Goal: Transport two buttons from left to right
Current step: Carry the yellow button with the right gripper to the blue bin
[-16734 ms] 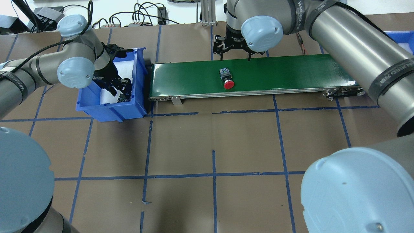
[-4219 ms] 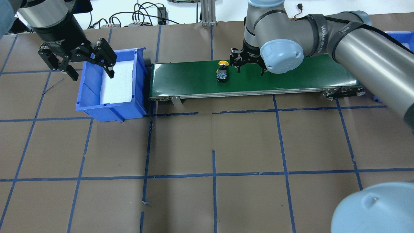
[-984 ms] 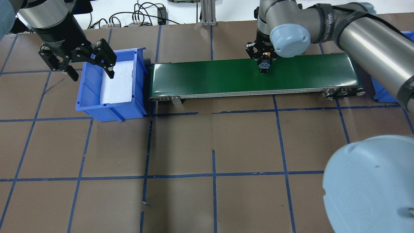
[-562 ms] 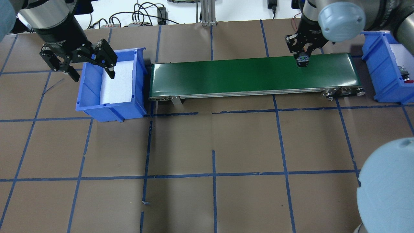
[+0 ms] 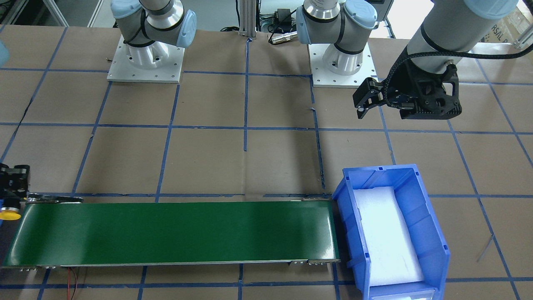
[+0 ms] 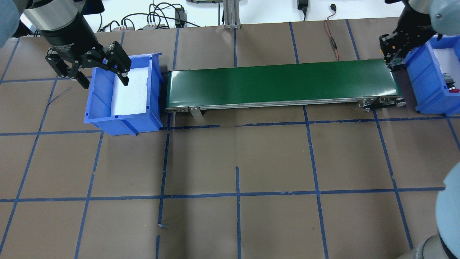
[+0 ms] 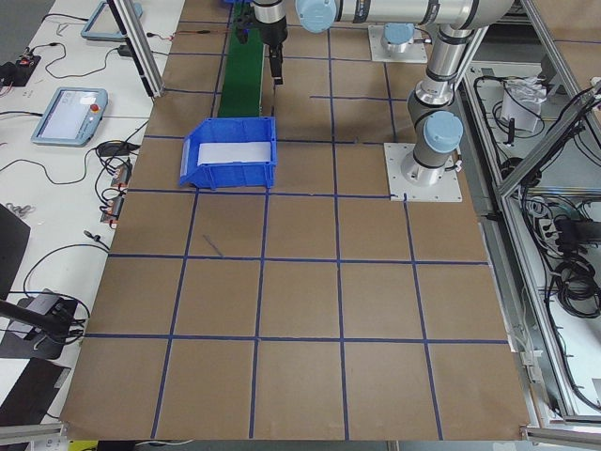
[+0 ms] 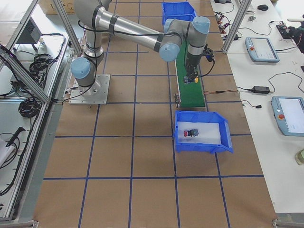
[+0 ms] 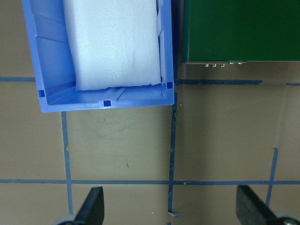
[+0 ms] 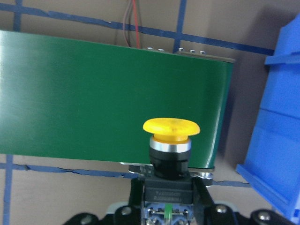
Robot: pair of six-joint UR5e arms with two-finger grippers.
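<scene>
My right gripper (image 10: 169, 208) is shut on the yellow-capped button (image 10: 171, 140), gripping its grey block, with the cap pointing away from the wrist. It hangs over the right end of the green conveyor belt (image 6: 280, 82), just beside the right blue bin (image 6: 427, 97). The same cap (image 5: 9, 213) shows at the belt's end in the front view. The red-capped button (image 8: 191, 132) lies inside that bin (image 8: 204, 145). My left gripper (image 6: 104, 82) is open and holds nothing, above the far-left rim of the left blue bin (image 6: 122, 118), which contains only a white foam pad (image 9: 115, 42).
The belt (image 5: 166, 233) carries nothing between the two bins. Cables and a red wire (image 6: 330, 36) lie behind it at the table's back edge. Brown paper with blue tape lines (image 6: 237, 196) covers the table in front of the belt.
My right gripper has carried the yellow button further right, from over the belt's right part to its end beside the right bin. The left gripper has risen out of the left bin and opened.
</scene>
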